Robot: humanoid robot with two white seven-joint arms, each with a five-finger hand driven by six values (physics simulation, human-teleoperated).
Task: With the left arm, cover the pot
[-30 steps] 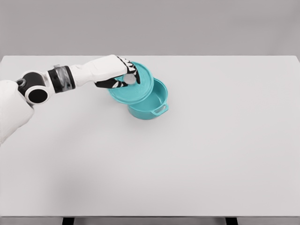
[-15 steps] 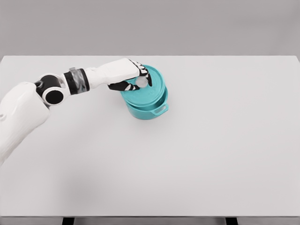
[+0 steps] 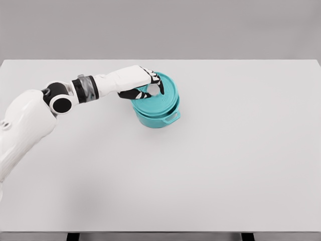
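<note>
**Lid on Pot, Left Hand at Knob**

On the far-centre area of the desk (image 3: 225, 165), one teal pot (image 3: 159, 116) stands with one teal lid (image 3: 163, 98) resting on its rim. Left hand (image 3: 143, 83) fingers are curled around the pale lid knob (image 3: 152, 89). Wide bare desk surrounds the pot; all edges are well apart from it.

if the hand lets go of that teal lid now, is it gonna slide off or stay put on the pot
Probably stays: the lid looks nearly centred on the pot. It seems rigid, so it shouldn't sag. The left hand grips its small knob, so a sideways tug on release might shift it.
</note>
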